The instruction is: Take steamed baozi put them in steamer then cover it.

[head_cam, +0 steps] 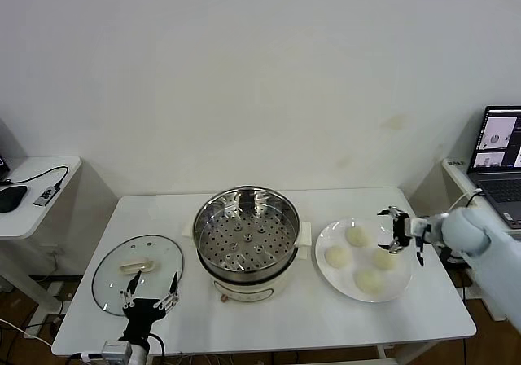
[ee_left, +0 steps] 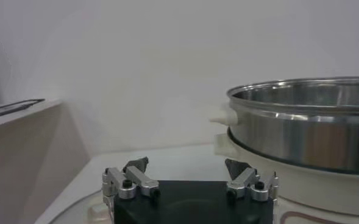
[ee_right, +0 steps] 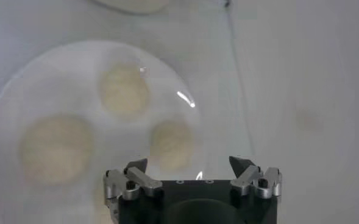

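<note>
- Head view, task status: four steamed baozi lie on a flat white plate at 3 o'clock of the steamer; none sits on the perforated tray yet, and the cover lies flat on the table at 9 o'clock of the steamer.
- Right gripper: released, jaws spread, holding nothing, poised over the plate's outer rim. In the right wrist view its fingers bracket the nearest bun, which lies just ahead of them (apparently not touching).
- Deciding relation: the buns lie directly below and ahead of the right gripper, toward the steamer; the right arm is plainly the nearer. Buns are round, with no long axis, so approach angle should matter little.
- Left gripper: released, empty, at the near edge of the cover, its cream handle just beyond.
- Materials: buns smooth, matte, cream-white, likely soft; steamer shiny steel on a white base; cover clear glass with a thin black rim.
</note>
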